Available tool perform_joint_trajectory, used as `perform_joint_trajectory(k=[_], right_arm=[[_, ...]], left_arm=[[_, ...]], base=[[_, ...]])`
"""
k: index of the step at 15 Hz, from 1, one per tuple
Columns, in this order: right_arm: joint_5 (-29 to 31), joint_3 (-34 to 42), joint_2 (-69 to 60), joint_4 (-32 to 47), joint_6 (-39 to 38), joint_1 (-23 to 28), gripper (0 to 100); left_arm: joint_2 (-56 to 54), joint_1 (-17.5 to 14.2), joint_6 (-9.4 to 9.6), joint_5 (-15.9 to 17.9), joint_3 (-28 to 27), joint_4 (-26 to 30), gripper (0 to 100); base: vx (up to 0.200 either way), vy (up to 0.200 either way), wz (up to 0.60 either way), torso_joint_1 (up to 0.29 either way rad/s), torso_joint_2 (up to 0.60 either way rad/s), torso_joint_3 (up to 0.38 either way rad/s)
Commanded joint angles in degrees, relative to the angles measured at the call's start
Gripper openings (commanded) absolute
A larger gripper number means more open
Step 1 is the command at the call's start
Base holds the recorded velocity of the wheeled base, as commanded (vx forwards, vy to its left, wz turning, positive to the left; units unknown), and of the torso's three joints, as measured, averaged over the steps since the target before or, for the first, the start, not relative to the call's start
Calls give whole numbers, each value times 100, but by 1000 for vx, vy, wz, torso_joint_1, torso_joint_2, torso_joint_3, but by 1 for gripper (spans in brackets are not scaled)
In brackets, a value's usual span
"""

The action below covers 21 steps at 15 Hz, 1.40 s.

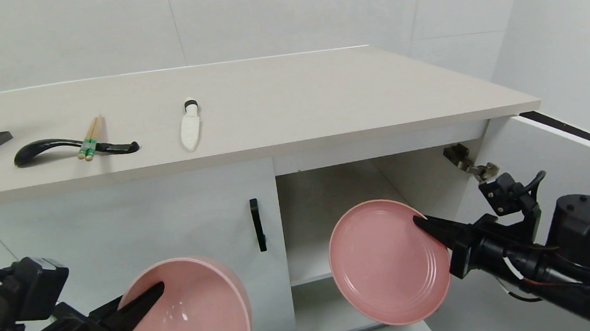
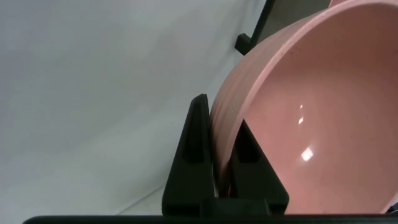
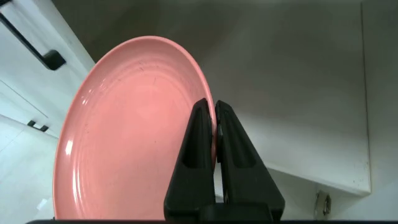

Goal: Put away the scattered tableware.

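Pink bowl [image 1: 196, 315], pink plate [image 1: 382, 264] tilted, held aloft.

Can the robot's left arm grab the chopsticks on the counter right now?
Probably not. The left gripper is shut on the pink bowl, low before the closed cupboard door, while the chopsticks lie up on the counter. Its grip is full.

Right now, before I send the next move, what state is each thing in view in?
round pink bowl, held tilted
left gripper, shut on the bowl's rim
round pink plate, held on edge
right gripper, shut on the plate's rim
right cupboard door, open
left cupboard door, shut
black ladle, lying on the counter
wooden chopsticks, lying across the ladle's handle
white knife, lying on the counter
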State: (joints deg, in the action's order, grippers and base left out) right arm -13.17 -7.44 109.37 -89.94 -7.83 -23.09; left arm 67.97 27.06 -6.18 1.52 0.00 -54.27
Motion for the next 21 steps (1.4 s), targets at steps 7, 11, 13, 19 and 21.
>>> perform_joint_trajectory(k=[7, 11, 13, 19, 21], right_arm=[[-2, 146, 277, -6, 0, 15, 0], [-2, 366, 392, -6, 0, -20, 0], [-2, 418, 400, -6, -8, -38, 0], [-2, 216, 1130, -6, -52, 68, 0], [-2, 137, 1209, -6, -61, 50, 0]], left_arm=[[-83, -8, 38, 6, 0, 286, 0], [-311, 36, 600, 6, 0, 795, 0], [-329, 18, 574, -3, 0, 699, 0], [-294, -34, 557, -3, 0, 664, 0], [-329, -43, 557, 6, -35, 655, 0]], base=[[86, 0, 0, -1, 0, 2], [0, 0, 0, 0, 0, 0], [0, 0, 0, 0, 0, 0], [0, 0, 0, 0, 0, 0], [0, 0, 0, 0, 0, 0]])
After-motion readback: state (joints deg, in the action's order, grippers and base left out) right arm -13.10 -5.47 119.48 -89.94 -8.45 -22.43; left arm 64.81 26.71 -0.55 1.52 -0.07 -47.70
